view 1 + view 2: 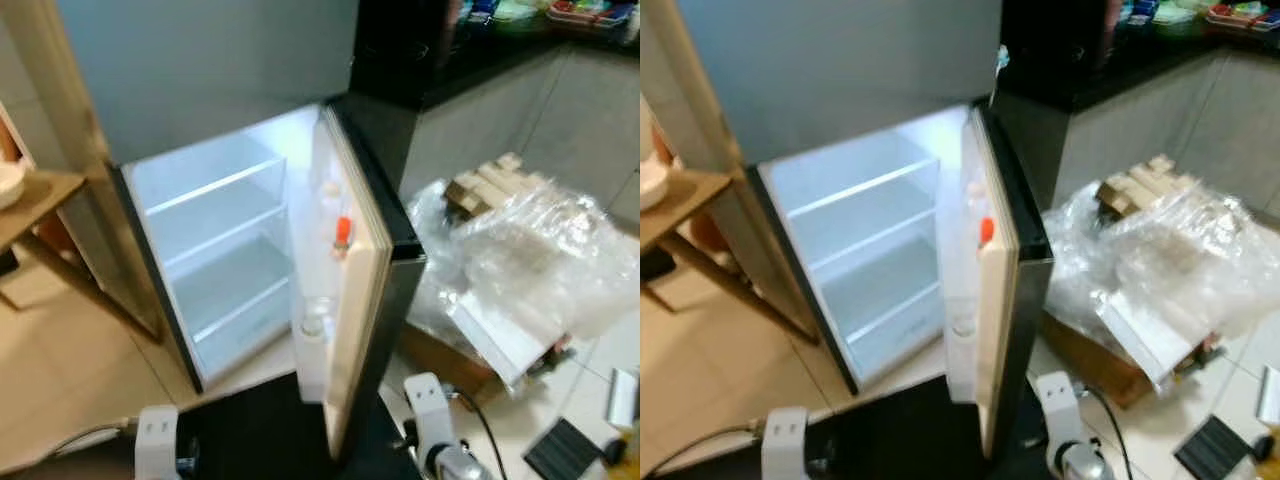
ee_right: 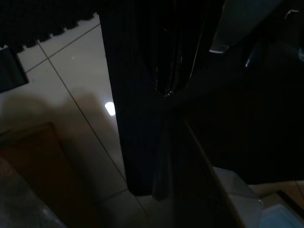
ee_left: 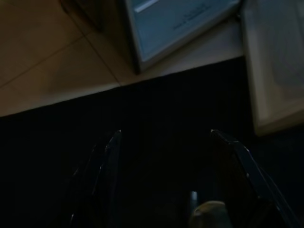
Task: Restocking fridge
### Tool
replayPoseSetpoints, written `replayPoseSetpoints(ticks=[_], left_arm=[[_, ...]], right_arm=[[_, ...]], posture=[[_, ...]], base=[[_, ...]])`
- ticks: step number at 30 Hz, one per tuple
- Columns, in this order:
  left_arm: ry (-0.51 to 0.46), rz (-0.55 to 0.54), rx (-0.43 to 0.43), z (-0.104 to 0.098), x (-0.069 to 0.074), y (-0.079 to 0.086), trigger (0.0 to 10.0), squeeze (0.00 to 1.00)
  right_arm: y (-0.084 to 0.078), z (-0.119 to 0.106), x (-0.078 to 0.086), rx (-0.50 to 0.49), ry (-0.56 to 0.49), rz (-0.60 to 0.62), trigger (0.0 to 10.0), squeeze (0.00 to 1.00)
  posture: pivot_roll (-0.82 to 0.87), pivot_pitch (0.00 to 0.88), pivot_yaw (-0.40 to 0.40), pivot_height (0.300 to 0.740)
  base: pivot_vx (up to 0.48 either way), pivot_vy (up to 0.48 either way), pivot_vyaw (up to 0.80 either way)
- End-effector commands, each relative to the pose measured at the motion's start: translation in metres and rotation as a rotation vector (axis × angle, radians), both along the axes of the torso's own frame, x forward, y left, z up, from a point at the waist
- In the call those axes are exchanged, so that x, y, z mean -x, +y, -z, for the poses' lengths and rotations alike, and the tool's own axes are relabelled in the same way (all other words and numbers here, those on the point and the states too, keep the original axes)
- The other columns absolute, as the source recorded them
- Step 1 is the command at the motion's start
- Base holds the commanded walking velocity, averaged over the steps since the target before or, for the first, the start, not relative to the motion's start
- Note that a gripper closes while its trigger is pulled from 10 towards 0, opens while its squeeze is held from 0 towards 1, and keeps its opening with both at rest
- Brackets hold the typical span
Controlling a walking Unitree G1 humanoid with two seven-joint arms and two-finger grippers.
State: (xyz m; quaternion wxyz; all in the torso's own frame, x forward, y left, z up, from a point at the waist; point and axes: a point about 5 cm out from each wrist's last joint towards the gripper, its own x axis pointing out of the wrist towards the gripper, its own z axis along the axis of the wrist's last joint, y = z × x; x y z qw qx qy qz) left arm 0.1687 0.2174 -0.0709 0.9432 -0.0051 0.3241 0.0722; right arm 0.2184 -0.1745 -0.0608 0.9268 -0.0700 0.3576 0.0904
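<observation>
With the fridge (image 1: 215,215) open at centre frame, shelves bare and bottles (image 1: 341,236) in its door (image 1: 355,290), the left end effector (image 3: 164,180) hangs spread and empty, the right one's state unreadable, so stepping forward risks knocking the door.

grey fridge (image 1: 395,150), crinkled clear plastic (image 1: 530,250)

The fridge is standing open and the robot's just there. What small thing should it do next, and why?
Probably look around for something to stock. The shelves are bare, the door holds an orange-capped bottle, and the left gripper hangs low, open and empty. That fits either a pause before fetching goods or the bottle just stowed, so looking suits both.
</observation>
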Motion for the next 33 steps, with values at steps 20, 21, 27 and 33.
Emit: replayPoseSetpoints(ticks=[20, 21, 27, 33], left_arm=[[0.006, 0.004, 0.008, 0.0013, 0.0018, -0.0011, 10.0, 0.0], [0.005, -0.007, 0.006, 0.0011, 0.0017, -0.0001, 10.0, 0.0], [-0.002, -0.016, -0.003, -0.0001, 0.0004, 0.0024, 10.0, 0.0], [-0.041, -0.01, -0.005, -0.0038, -0.0022, 0.0041, 10.0, 0.0]], right_arm=[[0.0019, -0.0005, -0.0008, -0.004, -0.006, -0.007, 10.0, 0.0], [0.0012, -0.0007, -0.0009, -0.002, -0.007, -0.005, 10.0, 0.0], [-0.0014, -0.0014, -0.0016, 0.002, -0.011, 0.002, 10.0, 0.0], [-0.0025, -0.0044, -0.0061, -0.008, -0.027, 0.013, 10.0, 0.0]], posture=[[-0.1, 0.033, -0.022, 0.74], [-0.1, 0.033, -0.022, 0.74], [-0.1, 0.034, -0.022, 0.74], [-0.1, 0.038, -0.021, 0.74]], base=[[0.0, -0.168, 0.0], [0.0, 0.0, 0.0], [0.0, 0.0, 0.0], [0.0, 0.0, 0.0]])
